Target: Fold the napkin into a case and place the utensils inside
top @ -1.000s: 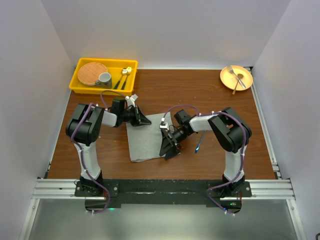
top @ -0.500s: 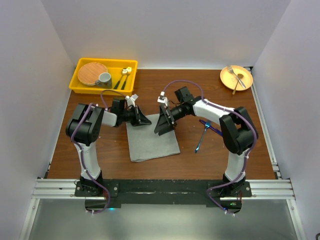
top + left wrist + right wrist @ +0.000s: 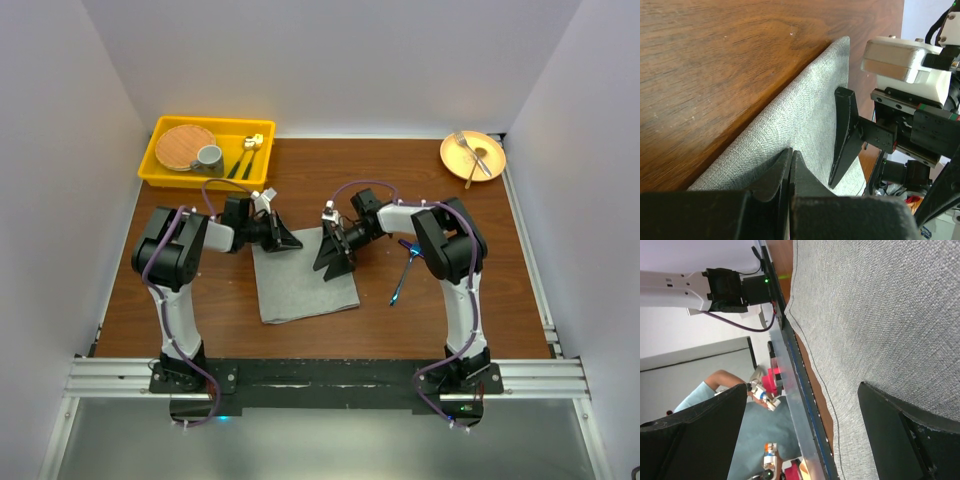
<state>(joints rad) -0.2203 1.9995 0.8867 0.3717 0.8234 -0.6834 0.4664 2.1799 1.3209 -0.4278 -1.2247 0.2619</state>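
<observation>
- Napkin (image 3: 300, 285) still lies flat.
- Right gripper (image 3: 333, 262), fingers wide open, has shifted from its near edge to the middle of its right side, probably to start a fold.
- Left gripper (image 3: 290, 241) stays closed at the far left corner.

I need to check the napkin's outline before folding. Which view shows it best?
Top external: nearly the whole napkin shows, spread flat. Left wrist shows only one edge strip; right wrist only close weave and a hem.

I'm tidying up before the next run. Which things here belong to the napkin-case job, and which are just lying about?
For the job: napkin; blue utensils.
Lying about: yellow tray holding wooden disc, grey cup and gold-headed cutlery; orange plate with silver fork.
</observation>
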